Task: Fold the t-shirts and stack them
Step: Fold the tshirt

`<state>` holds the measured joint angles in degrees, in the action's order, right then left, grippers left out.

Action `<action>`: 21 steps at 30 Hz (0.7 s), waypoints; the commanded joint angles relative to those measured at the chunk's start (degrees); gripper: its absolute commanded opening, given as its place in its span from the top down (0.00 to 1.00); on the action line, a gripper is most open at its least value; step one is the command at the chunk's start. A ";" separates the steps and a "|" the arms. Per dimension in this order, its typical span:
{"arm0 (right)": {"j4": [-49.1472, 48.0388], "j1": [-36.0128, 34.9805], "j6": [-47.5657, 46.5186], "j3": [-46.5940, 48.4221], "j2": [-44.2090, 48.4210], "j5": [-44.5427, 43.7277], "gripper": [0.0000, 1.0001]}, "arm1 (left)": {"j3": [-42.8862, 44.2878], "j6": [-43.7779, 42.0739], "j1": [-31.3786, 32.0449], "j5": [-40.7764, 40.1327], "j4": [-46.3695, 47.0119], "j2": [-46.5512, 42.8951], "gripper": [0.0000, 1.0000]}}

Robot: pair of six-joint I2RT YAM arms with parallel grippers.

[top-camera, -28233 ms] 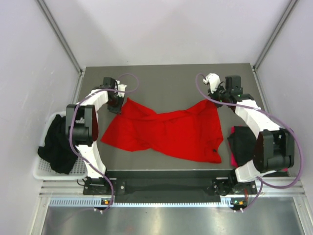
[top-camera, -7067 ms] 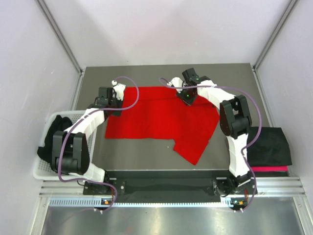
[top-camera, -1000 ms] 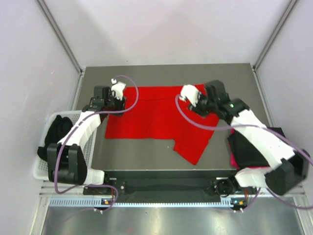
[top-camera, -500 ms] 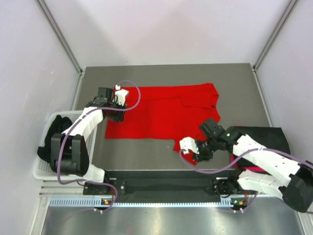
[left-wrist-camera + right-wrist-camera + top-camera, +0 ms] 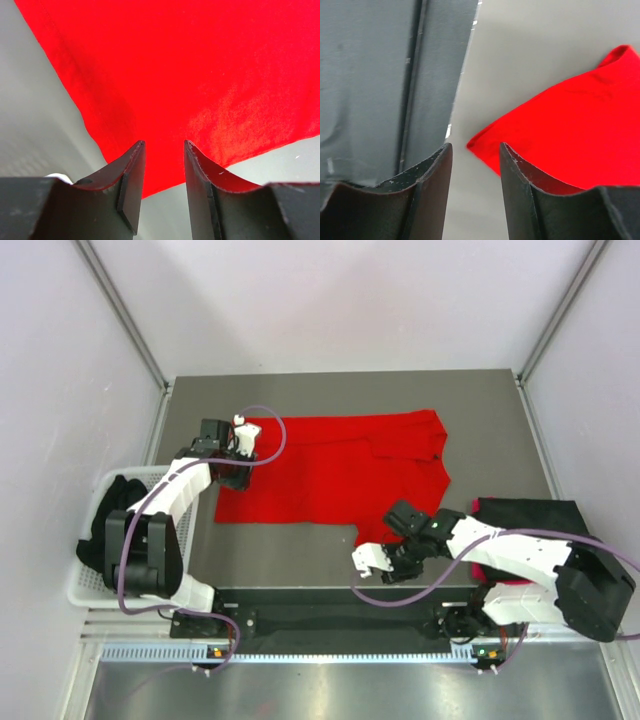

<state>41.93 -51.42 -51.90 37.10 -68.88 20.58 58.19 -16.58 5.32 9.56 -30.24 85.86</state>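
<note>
At table [image 5: 480, 400] centre, spread t-shirt [image 5: 330, 465]; off left edge, basket [image 5: 85, 595] with crumpled t-shirt [image 5: 115, 525] inside; at right edge, folded t-shirts [image 5: 535, 525] stacked. Left gripper [image 5: 162, 145] over spread t-shirt's left edge, right gripper [image 5: 475, 146] beside its near corner.
</note>
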 commanded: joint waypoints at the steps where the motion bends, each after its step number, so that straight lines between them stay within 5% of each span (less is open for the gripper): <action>1: -5.02 -1.14 -1.45 -0.10 -0.99 -1.59 0.57 | 0.43 0.14 -0.40 -0.16 0.27 -2.10 0.58; 21: -3.88 -1.05 -1.63 -1.07 -3.89 -2.30 0.57 | -0.10 0.23 -0.40 -1.04 1.06 -2.02 0.58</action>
<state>38.59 -51.62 -52.51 36.01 -71.53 17.78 57.91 -16.47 5.28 9.10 -30.04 85.60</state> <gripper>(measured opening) 0.432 0.418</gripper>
